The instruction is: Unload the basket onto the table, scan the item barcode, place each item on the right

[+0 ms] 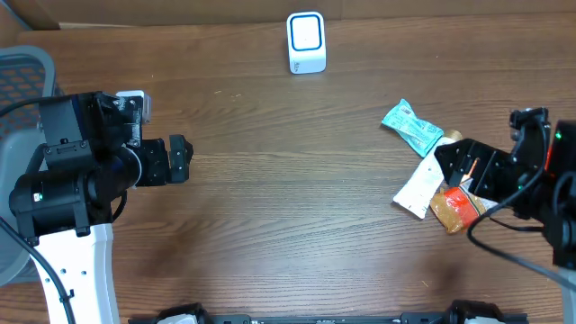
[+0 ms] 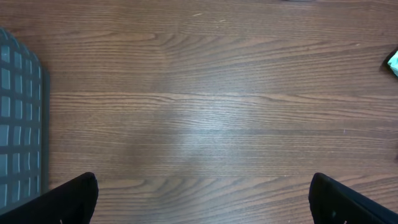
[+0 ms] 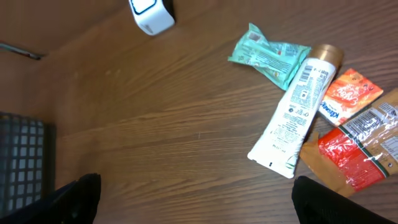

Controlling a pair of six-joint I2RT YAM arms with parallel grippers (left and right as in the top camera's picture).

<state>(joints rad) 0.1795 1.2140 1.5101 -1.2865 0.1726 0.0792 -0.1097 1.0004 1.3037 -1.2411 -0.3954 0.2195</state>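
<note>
Several items lie in a cluster at the right of the table: a teal packet (image 1: pixel 412 127) (image 3: pixel 267 54), a white tube with a gold cap (image 1: pixel 421 188) (image 3: pixel 293 116), an orange sachet (image 3: pixel 349 94) and a brown packet with a red panel (image 1: pixel 454 208) (image 3: pixel 359 155). The white and blue scanner (image 1: pixel 306 41) (image 3: pixel 151 14) stands at the back middle. My right gripper (image 1: pixel 451 167) (image 3: pixel 202 205) hangs open over the cluster with nothing between its fingers. My left gripper (image 1: pixel 178 159) (image 2: pixel 202 202) is open over bare wood at the left, holding nothing.
A grey plastic basket (image 1: pixel 22 76) (image 2: pixel 22 124) stands at the table's left edge and also shows in the right wrist view. The wooden table (image 1: pixel 288 207) stretches between the two arms. Only the teal packet's corner (image 2: pixel 393 62) shows in the left wrist view.
</note>
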